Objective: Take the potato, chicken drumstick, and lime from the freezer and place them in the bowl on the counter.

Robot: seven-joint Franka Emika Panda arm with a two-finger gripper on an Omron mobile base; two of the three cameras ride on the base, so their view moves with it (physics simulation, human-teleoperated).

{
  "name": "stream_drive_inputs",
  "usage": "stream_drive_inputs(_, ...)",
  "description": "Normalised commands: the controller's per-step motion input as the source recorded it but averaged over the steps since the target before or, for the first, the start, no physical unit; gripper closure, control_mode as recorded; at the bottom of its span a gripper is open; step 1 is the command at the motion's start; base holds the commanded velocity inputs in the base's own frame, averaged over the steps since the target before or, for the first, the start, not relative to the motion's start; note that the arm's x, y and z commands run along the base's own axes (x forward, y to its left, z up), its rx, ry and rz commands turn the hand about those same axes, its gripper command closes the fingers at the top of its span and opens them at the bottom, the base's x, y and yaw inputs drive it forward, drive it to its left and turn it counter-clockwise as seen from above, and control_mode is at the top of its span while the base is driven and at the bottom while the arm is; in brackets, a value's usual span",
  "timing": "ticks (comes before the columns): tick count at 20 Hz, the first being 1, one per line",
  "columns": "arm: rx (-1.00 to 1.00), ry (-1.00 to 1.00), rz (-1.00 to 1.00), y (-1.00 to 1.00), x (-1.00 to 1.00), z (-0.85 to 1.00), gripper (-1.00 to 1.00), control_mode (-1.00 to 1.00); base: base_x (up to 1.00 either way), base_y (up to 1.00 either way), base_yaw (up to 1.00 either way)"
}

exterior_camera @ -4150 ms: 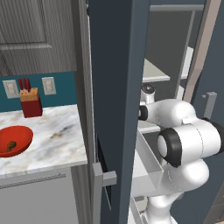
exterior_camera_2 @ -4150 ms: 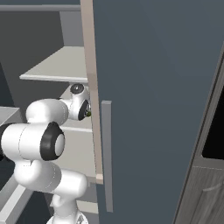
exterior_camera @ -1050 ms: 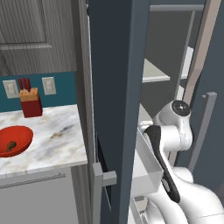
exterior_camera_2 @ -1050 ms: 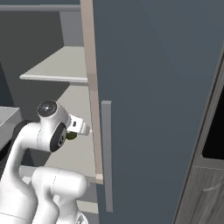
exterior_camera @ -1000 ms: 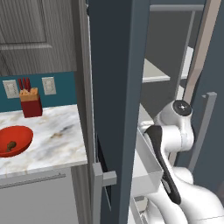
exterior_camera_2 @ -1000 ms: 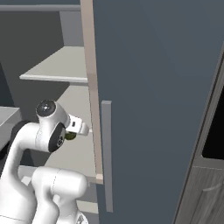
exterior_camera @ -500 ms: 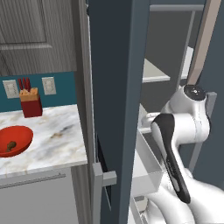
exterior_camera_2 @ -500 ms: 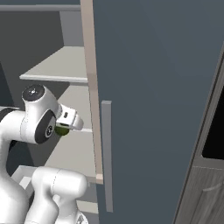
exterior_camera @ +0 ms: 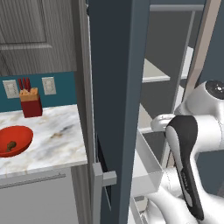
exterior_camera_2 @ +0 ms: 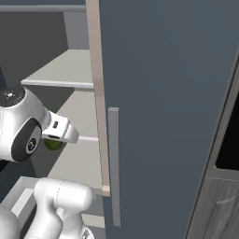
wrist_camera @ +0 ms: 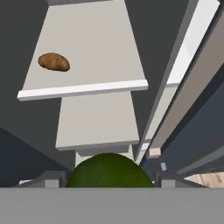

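Right now, starting at the far left of my left base view, I see the bowl (exterior_camera: 15,141) on the counter (exterior_camera: 57,140), with a small brown lump in it that I take for the drumstick (exterior_camera: 12,145), though it is too small to be sure. A red knife block (exterior_camera: 31,103) stands behind the bowl against the teal wall. To the right of the counter is the freezer (exterior_camera: 116,87), its door edge towards me, pale shelves and a clear door bin (exterior_camera: 146,164) showing past it.

My arm rises at the lower right of that view, elbow bent sharply, the dark-jointed forearm sloping up and the wrist reaching into the freezer.

From the right base view, the hand sits at the left, low in front of the shelves, with the lime (exterior_camera_2: 52,144) tucked just under its white end, beside the inner edge of the door (exterior_camera_2: 163,107).

Through the hand camera, the lime (wrist_camera: 109,170) sits right between the finger tips at the bottom, one grey tip at each side of it. So the gripper (wrist_camera: 109,178) is clamped on the lime, jaws set wide around it. Up and left, well apart from the claw, the potato (wrist_camera: 54,61) lies on its side on a pale shelf (wrist_camera: 87,52), near that shelf's left edge. A lower shelf shows beneath it, and the door's edge runs down the right.
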Motion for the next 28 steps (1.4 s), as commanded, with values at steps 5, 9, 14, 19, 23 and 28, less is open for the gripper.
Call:
stream_drive_inputs(5,0.00,0.00,0.00,0.00,-0.24,0.56,1.00,-1.00,0.00,0.00,0.00)
stream_drive_inputs(9,0.00,0.00,0.00,0.00,-0.21,0.48,1.00,-1.00,0.00,0.00,0.00)
stream_drive_inputs(14,0.00,0.00,0.00,0.00,-0.26,0.34,1.00,-1.00,0.00,0.00,0.00)
stream_drive_inputs(19,0.00,0.00,0.00,0.00,-0.18,0.14,1.00,-1.00,0.00,0.00,0.00)
stream_drive_inputs(23,0.00,0.00,0.00,0.00,-0.18,0.00,1.00,-1.00,0.00,0.00,0.00)
stream_drive_inputs(28,0.00,0.00,0.00,0.00,-0.10,0.00,1.00,1.00,-0.34,0.00,0.00)
